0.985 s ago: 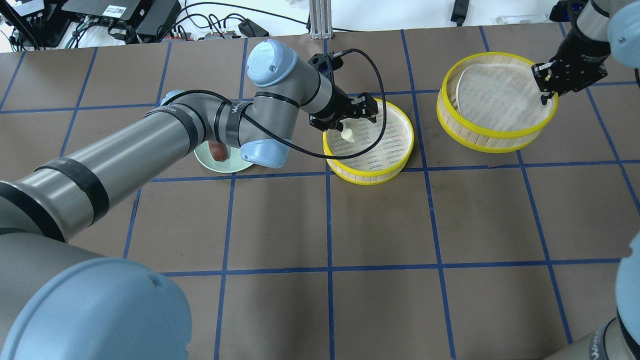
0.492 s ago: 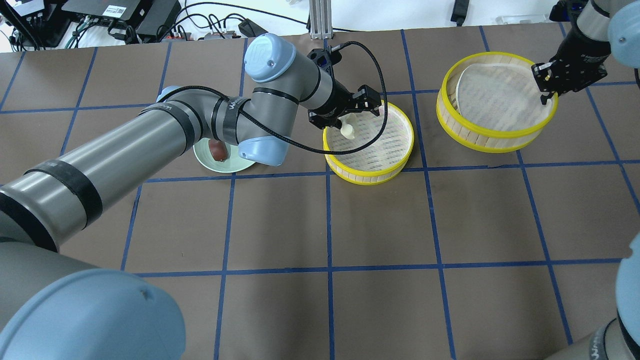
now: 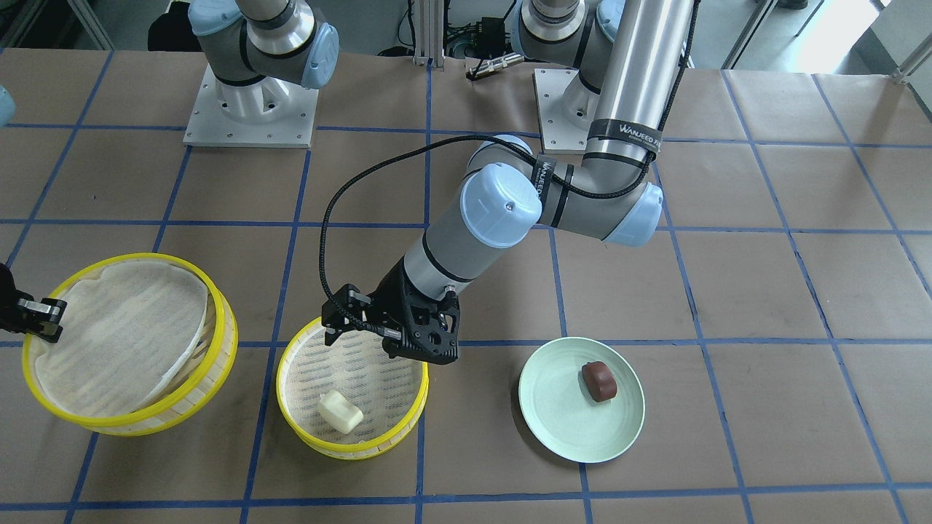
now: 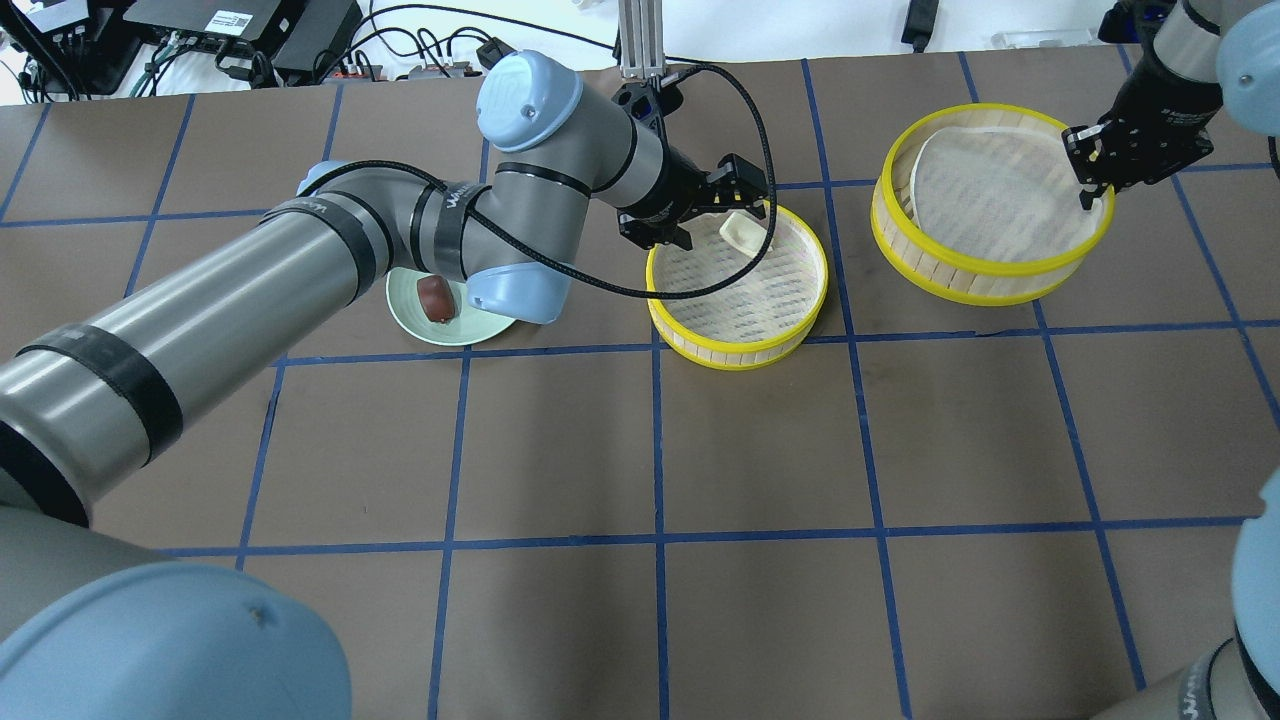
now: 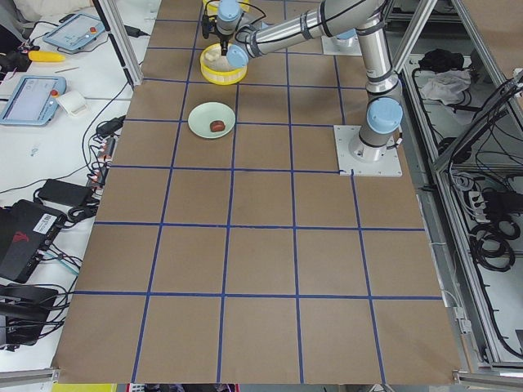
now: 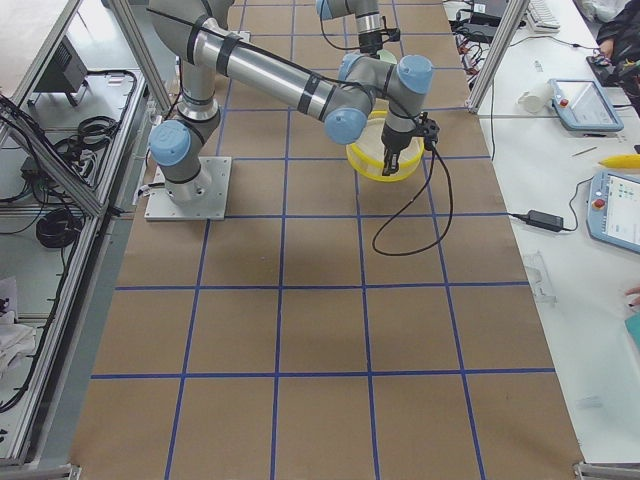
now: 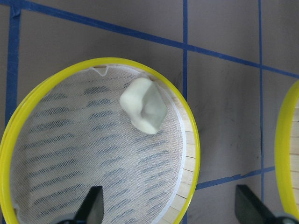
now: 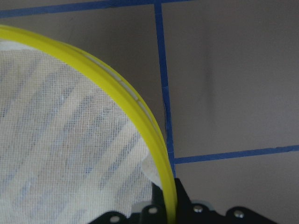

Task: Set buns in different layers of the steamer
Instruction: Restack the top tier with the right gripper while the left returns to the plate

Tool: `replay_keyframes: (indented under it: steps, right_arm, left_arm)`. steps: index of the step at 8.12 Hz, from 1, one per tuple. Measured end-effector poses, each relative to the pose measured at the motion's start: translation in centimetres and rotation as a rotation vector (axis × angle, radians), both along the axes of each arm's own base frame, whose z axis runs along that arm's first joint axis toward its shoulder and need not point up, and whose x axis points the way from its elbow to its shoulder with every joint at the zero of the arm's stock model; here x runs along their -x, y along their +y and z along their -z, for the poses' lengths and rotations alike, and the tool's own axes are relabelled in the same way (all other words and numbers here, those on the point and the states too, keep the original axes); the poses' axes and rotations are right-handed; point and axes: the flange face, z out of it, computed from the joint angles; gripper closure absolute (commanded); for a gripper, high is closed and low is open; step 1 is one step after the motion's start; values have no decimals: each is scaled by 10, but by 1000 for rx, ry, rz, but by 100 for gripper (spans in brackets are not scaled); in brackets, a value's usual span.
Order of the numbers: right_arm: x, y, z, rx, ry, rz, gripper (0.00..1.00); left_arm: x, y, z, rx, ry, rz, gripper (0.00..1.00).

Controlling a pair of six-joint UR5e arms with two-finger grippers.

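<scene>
Freed since a second ago, the cream bun [image 7: 144, 105] lies in the steamer tier [image 7: 192, 140] beyond the wide-spread fingers [image 7: 93, 207] of the left gripper [image 7: 170, 207], so near the rim that the second tier [image 4: 960, 280], pinched by the right gripper [image 4: 1090, 188], might crush it in stacking.

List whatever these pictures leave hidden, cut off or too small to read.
Plate: overhead view, the left arm covers its far and right parts.
Right gripper: front view, the left edge cuts off most of its body.
Brown bun: left side view, too small to show its shape.
Large tier: left side view, the top edge cuts off nearly all of it.
</scene>
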Motion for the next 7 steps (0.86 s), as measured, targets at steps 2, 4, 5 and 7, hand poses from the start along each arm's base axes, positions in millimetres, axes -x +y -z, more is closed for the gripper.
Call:
replay_keyframes:
  steps: [2, 4, 5, 7]
  right_arm:
    - [-9, 0, -2, 6, -1, 11, 100]
    - [-44, -4, -3, 19, -4, 34, 100]
    - [-77, -8, -4, 40, -4, 57, 100]
    - [-148, -13, 2, 75, -13, 107, 100]
  left_arm:
    - [-48, -16, -11, -20, -95, -46, 0]
    - [-109, -22, -34, -37, -267, -91, 0]
    - [-139, -22, -41, -68, -343, -121, 0]
    - [-202, -24, -36, -152, -493, -199, 0]
